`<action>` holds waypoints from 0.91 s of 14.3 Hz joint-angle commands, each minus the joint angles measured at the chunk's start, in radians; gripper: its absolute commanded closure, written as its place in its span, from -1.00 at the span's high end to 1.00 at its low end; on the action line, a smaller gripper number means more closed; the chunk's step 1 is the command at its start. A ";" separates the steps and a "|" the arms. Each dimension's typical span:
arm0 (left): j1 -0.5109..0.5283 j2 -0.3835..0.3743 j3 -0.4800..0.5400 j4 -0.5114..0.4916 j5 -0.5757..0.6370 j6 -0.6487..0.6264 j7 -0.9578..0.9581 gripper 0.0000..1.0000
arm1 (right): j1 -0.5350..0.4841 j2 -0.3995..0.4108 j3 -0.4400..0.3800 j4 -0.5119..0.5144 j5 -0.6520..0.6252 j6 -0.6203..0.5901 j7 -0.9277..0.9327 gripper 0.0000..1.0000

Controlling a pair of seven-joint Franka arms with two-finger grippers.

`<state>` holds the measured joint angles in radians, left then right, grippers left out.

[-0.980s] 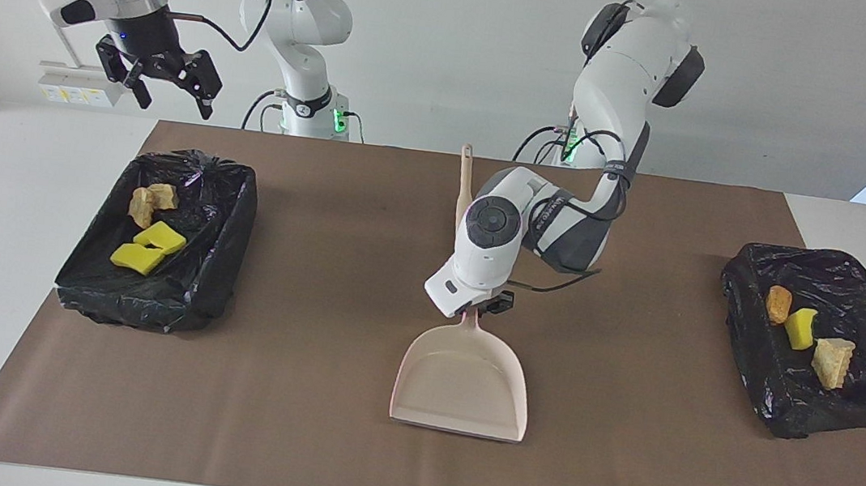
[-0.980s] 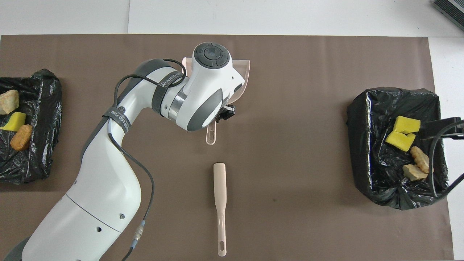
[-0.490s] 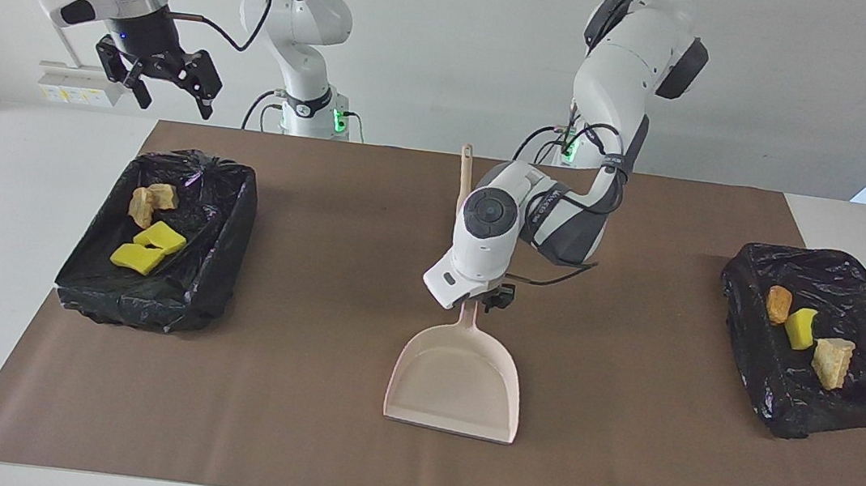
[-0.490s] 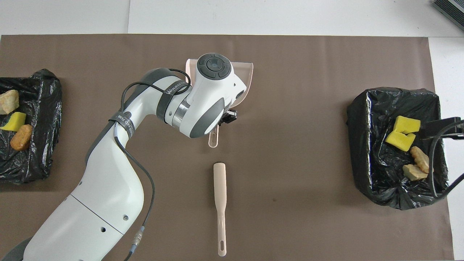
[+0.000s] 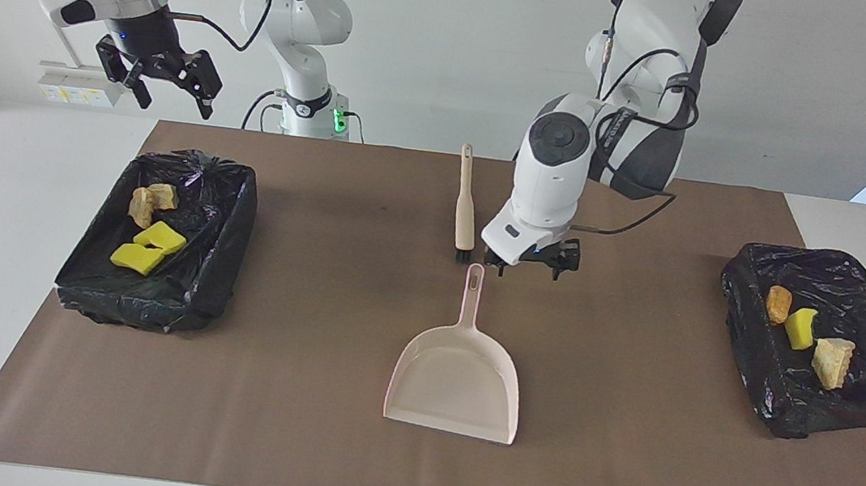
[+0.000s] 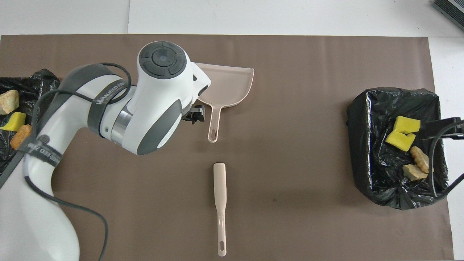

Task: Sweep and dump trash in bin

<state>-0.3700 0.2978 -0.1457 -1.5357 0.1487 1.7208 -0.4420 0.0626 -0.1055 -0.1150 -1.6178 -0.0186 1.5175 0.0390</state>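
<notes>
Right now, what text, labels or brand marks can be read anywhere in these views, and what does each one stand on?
"WANJEED", followed by letters I cannot make out: on the upper black strap around the left arm.
Lower strap on the same arm: has lettering, but it is unreadable.
Stickers on the wall box: too small to read.
Dustpan and brush: no text visible.

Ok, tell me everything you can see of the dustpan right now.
The dustpan is pale pink, plastic by the look of it, with a wide shallow scoop and a slim handle ending in a hanging hole. It lies flat on the brown mat, empty, handle pointing toward the robots, mouth away from them. Nothing touches it: the left gripper hangs open just off the handle's tip.
</notes>
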 commanded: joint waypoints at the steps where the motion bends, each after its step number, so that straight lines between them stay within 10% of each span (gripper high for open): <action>1: 0.019 -0.250 0.073 -0.265 -0.028 0.054 0.180 1.00 | -0.012 -0.008 0.008 -0.011 0.005 0.001 0.013 1.00; 8: 0.235 -0.454 0.106 -0.274 -0.135 -0.099 0.413 1.00 | -0.012 -0.008 0.006 -0.011 0.005 -0.003 0.013 1.00; 13: 0.315 -0.415 0.143 -0.019 -0.174 -0.292 0.584 1.00 | -0.012 -0.008 0.006 -0.011 0.005 0.003 0.013 1.00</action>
<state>-0.1060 -0.1594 -0.0037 -1.6766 0.0267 1.5157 0.0770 0.0624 -0.1055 -0.1150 -1.6195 -0.0186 1.5175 0.0390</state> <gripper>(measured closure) 0.000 0.000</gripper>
